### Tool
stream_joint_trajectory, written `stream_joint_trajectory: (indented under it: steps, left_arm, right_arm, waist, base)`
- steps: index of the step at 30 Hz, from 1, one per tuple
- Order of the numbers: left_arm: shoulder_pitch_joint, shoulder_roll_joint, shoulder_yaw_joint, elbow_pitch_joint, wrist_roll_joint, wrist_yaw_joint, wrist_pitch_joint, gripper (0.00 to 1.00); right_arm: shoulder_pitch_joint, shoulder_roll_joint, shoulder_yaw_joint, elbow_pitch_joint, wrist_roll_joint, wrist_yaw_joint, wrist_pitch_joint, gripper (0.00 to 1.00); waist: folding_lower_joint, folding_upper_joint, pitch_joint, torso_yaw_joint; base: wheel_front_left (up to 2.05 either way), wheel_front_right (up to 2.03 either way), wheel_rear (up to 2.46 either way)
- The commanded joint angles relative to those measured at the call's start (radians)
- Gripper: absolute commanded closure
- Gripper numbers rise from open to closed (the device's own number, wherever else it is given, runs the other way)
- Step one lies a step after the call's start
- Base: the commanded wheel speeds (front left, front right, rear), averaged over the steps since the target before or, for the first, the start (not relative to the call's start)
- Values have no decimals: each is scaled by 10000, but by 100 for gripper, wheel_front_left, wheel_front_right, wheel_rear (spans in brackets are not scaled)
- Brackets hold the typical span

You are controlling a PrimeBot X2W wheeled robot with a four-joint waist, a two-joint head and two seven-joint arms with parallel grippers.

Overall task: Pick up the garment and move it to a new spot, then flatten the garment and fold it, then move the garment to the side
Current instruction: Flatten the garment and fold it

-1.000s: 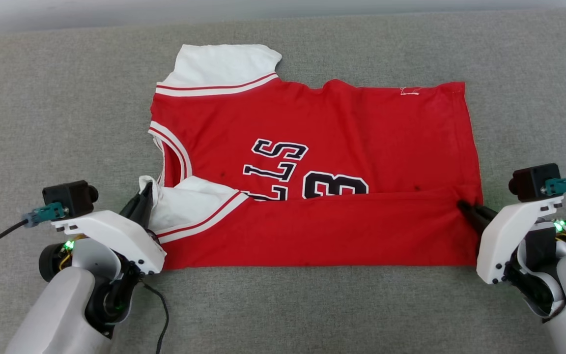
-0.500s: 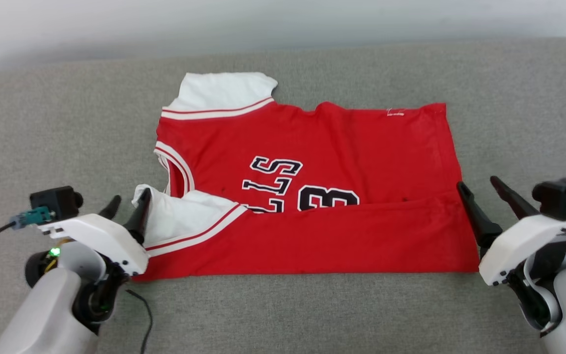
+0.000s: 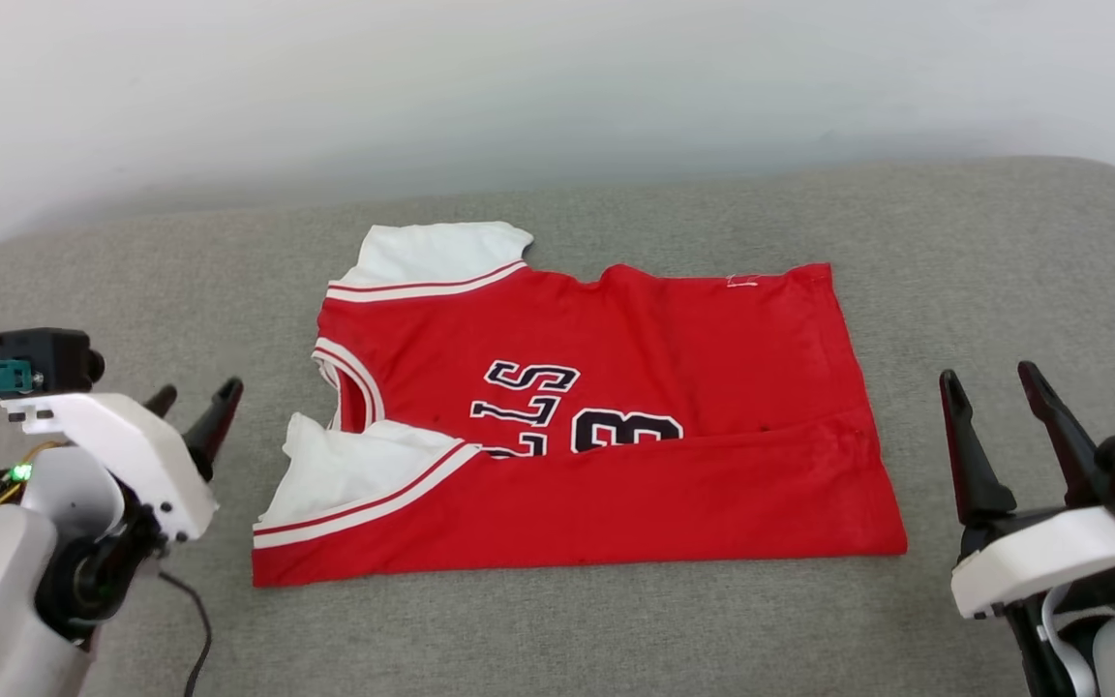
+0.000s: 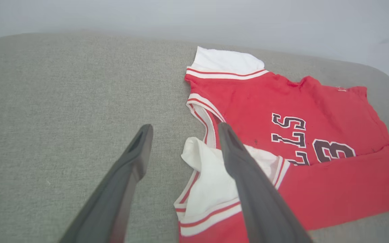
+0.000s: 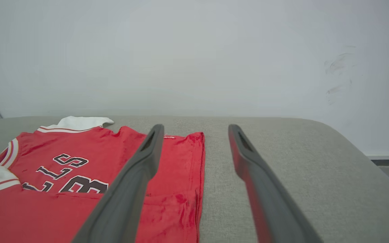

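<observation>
1. Red and white, the garment (image 3: 712,348) is pictured spread flat on a grey cushion (image 3: 557,629), which is left bare on every side of the garment. A pale wall (image 3: 557,97) is seen beyond the garment's far edge.
2. The garment is laid sideways, with its collar end turned to the robot's left and its hem to the right. Its near long edge (image 3: 664,494) is seen folded up over the front, so that the lower part of the black lettering (image 3: 528,392) and of the number 3 (image 3: 625,431) is covered.
3. The left gripper (image 3: 195,402) is held just off the garment's collar end, beside the near white sleeve (image 3: 345,469). Its fingers are spread wide and nothing is gripped.
4. The right gripper (image 3: 988,387) is held off the garment's hem end, apart from the cloth. Its fingers are spread equally wide and nothing is carried.
5. The placing and flattening are judged done, and a first lengthwise fold is judged made. The far sleeve (image 3: 432,254) is seen jutting past the garment's far edge, unfolded. That side is thought to be left to fold, with any further folding, before the garment is moved aside.
</observation>
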Motion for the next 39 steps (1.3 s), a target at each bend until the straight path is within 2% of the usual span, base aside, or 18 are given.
stream_joint_trajectory:
  steps: [1,7,12,17,23,26,27,33,36,39]
  left_arm:
    - [215,149,-94,-105,-80,-50,319,0]
    - [883,841,-467,-635,-800,11,2449,0]
    - [1241,921,-522,-707,-1249,262,3202,0]
    - [1190,664,-610,-383,-1408,321,3364,0]
    - [1212,-26,-957,280,-1784,-31,3713,0]
    - [1229,-328,-1107,496,-1948,-301,3787,85]
    - [1203,-365,-1128,555,-1939,-361,3735,100]
    - [875,-254,-954,603,-1681,-594,3166,100]
    - [678,-171,-814,414,-1556,-640,2825,100]
    - [596,-122,-694,-13,-1434,-513,2566,100]
  right_arm:
    - [182,107,-17,-186,-97,-7,13,0]
    - [770,431,-67,-1076,-300,-6,456,0]
    - [803,595,14,-1405,-317,-7,651,0]
    - [590,620,111,-1441,-247,-7,760,0]
    - [434,530,93,-1415,-111,-7,863,0]
    - [415,451,-38,-1421,-20,-7,1030,0]
    - [391,432,-74,-1445,61,-6,1067,0]
    - [274,198,-471,-1188,926,-6,2148,0]
    - [180,-46,-598,-846,1477,-6,3398,0]
    - [5,-350,-689,-456,1936,-6,5087,0]
  waist:
    - [1,-1,-52,-76]
    - [1,-1,36,-373]
    - [1,-1,382,-603]
    - [1,-1,842,-817]
    - [1,-1,1222,-1010]
    - [1,-1,1270,-1018]
    - [1,-1,1272,-1004]
    - [1,-1,1172,-769]
    - [1,-1,1107,-612]
    - [1,-1,1086,-424]
  base:
    - [0,0,0]
    - [0,0,0]
    - [0,0,0]
    - [0,0,0]
    - [0,0,0]
    - [0,0,0]
    - [0,0,0]
    - [0,0,0]
    - [0,0,0]
    - [0,0,0]
